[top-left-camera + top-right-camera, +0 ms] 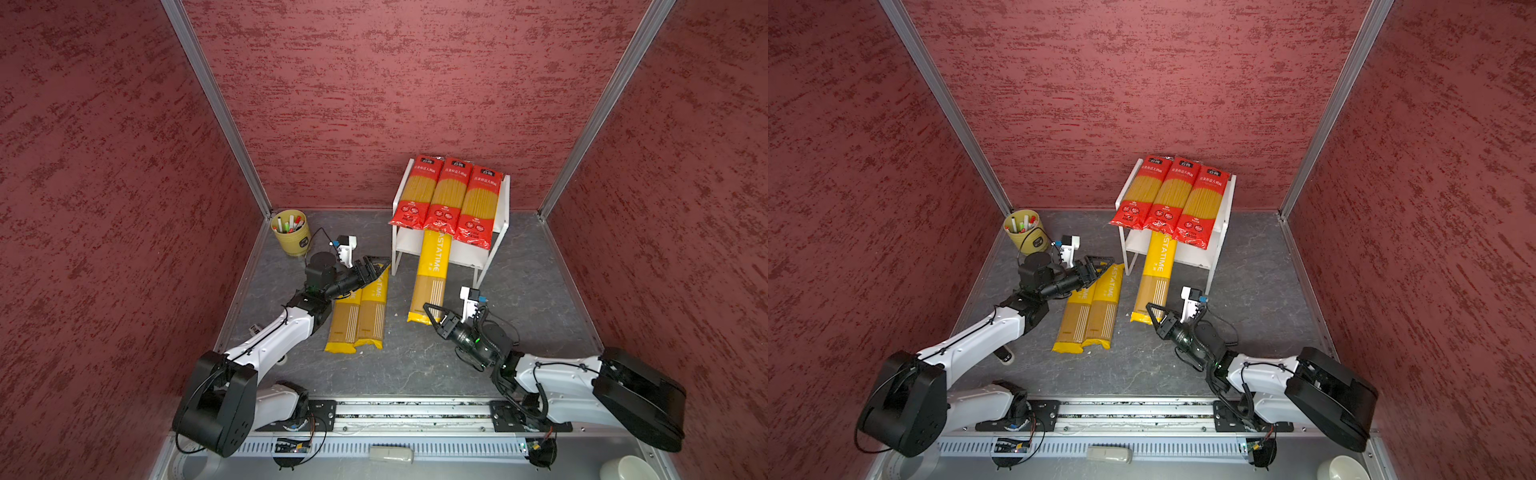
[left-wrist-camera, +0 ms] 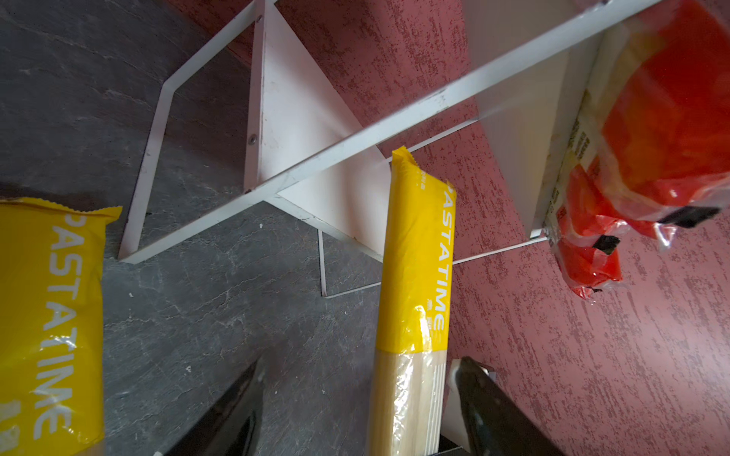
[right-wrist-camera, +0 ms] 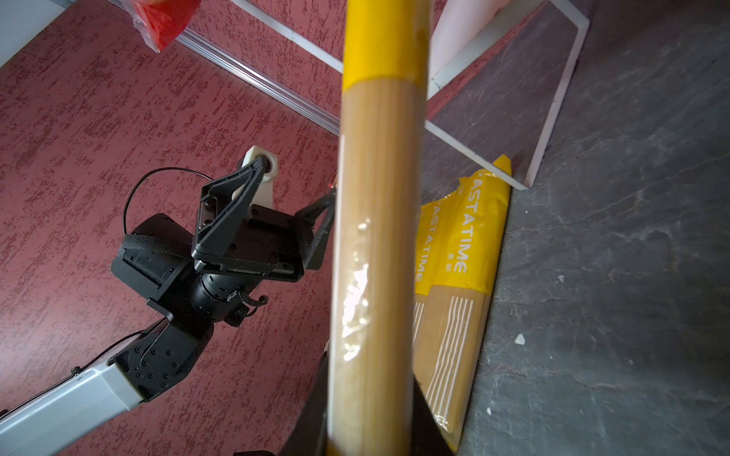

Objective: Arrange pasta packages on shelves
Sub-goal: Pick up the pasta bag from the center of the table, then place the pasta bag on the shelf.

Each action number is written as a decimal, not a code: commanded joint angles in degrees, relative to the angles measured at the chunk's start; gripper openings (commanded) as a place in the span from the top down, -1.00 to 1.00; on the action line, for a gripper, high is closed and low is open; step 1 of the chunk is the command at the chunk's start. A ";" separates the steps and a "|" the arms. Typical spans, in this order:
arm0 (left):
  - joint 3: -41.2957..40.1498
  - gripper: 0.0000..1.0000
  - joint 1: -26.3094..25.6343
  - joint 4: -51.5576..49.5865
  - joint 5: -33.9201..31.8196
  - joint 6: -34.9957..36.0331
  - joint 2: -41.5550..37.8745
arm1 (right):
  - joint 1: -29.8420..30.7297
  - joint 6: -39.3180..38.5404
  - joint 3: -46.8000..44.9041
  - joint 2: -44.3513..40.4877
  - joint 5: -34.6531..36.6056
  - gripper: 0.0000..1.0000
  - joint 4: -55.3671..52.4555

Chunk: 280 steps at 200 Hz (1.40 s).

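Three red pasta packages (image 1: 451, 195) (image 1: 1173, 195) lie side by side on the top board of the white shelves (image 1: 500, 208) (image 1: 1223, 216). A yellow package (image 1: 432, 270) (image 3: 379, 197) is held up off the floor, its far end reaching in over the lower board. My right gripper (image 1: 430, 318) (image 3: 369, 410) is shut on its near end. Two more yellow packages (image 1: 361, 316) (image 1: 1096, 311) lie flat on the floor, left of the shelves. My left gripper (image 1: 376, 266) (image 2: 359, 367) hangs open over their far ends, holding nothing. The held package (image 2: 414, 256) shows just past its fingers.
A yellow cup of markers (image 1: 291, 232) stands in the back left corner. Red walls close in three sides. The arms' metal rail (image 1: 415, 411) runs along the front, with a white bowl (image 1: 631, 469) at the front right.
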 commanded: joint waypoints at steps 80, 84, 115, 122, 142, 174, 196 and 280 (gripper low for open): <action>-0.94 -0.52 -3.86 -3.06 -5.93 4.95 -0.46 | -0.11 -1.80 4.58 -3.12 9.04 1.00 3.61; -0.98 -0.52 -3.85 -2.86 -5.80 4.85 -0.36 | -0.08 -1.77 4.95 -2.84 9.06 1.00 3.66; -1.18 -0.52 -4.03 -2.78 -5.64 4.84 -0.49 | -0.08 -0.57 8.72 0.49 9.02 1.00 3.57; -1.38 -0.52 -4.03 -3.05 -5.75 5.01 -0.87 | -0.09 -0.18 9.95 1.53 8.97 1.00 3.36; -2.03 -0.52 -3.62 -3.70 -5.98 4.97 -1.99 | -0.19 1.80 14.06 5.69 9.04 1.00 2.56; -3.71 -0.53 -1.29 -1.22 -3.63 0.83 -2.80 | -1.99 3.72 24.18 12.86 6.73 1.00 -1.22; -5.40 -0.53 1.01 1.48 -2.12 -2.81 -3.66 | -5.17 7.10 29.05 16.61 5.87 1.00 -5.89; -4.51 -0.56 -1.85 3.21 -3.26 -3.81 -1.07 | -11.07 14.92 30.88 19.62 -2.10 0.38 -11.96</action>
